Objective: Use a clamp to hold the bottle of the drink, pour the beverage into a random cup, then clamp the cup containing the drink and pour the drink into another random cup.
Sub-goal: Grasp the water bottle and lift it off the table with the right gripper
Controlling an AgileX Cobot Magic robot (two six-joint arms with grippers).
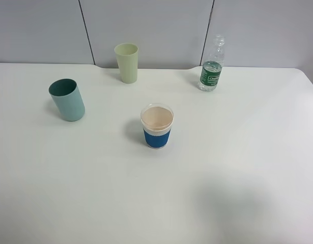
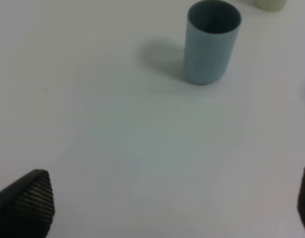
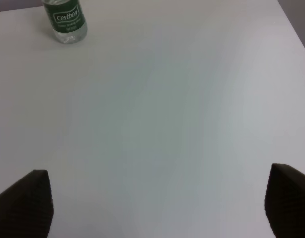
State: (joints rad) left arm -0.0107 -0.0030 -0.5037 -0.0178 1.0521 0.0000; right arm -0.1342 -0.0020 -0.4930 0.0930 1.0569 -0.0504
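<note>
A: Surface and room, as we log them?

B: We note a plain white table and behind it a grey panelled wall with dark seams.

A: Our count?

B: We count three cups and one bottle. The teal cup stands on the table's left side. The pale green cup is at the back edge, and the paper cup with a blue sleeve is in the middle. The bottle stands upright at the back right, well apart from all three cups.

A: Fingers?

B: We see the left gripper spread wide, nothing between, with the teal cup ahead of it. The right gripper is likewise wide and empty, far from the bottle.
</note>
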